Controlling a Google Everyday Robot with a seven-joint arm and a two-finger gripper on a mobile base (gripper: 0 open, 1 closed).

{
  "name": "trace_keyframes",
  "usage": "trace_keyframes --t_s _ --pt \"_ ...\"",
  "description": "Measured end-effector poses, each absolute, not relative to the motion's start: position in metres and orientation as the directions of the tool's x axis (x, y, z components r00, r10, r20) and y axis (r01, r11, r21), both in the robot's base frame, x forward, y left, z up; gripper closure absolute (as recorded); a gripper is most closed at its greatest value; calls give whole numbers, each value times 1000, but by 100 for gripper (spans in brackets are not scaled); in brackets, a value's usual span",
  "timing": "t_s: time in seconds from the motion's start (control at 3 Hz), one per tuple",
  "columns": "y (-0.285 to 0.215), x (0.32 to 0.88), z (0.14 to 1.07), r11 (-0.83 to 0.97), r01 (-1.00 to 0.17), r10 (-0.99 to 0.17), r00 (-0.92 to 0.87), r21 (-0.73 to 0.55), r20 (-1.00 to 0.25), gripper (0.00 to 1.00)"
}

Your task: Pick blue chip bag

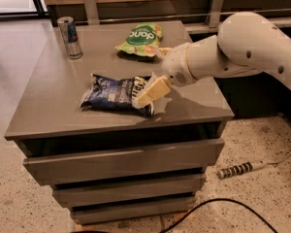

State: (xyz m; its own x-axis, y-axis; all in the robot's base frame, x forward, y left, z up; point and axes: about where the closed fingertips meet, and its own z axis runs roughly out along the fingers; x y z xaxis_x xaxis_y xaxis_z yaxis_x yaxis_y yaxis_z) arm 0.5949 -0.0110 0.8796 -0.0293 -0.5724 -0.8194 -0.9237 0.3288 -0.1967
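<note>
The blue chip bag [112,93] lies flat on the grey cabinet top [53,91], towards the front middle, with its white-banded end on the right. My gripper [148,95] reaches in from the right on the white arm [242,47] and sits low over the bag's right end, at or just above its surface.
A light green chip bag [139,38] lies at the back of the top, just behind my wrist. A slim silver-and-blue can [70,37] stands at the back left. Drawers are below the top. A power strip [240,169] and a black cable [218,203] lie on the floor.
</note>
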Motion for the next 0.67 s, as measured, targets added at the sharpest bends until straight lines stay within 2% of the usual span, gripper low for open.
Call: trace_keyframes --t_s 0.67 --pt "37 608 862 277 -949 -564 -33 -152 -825 0"
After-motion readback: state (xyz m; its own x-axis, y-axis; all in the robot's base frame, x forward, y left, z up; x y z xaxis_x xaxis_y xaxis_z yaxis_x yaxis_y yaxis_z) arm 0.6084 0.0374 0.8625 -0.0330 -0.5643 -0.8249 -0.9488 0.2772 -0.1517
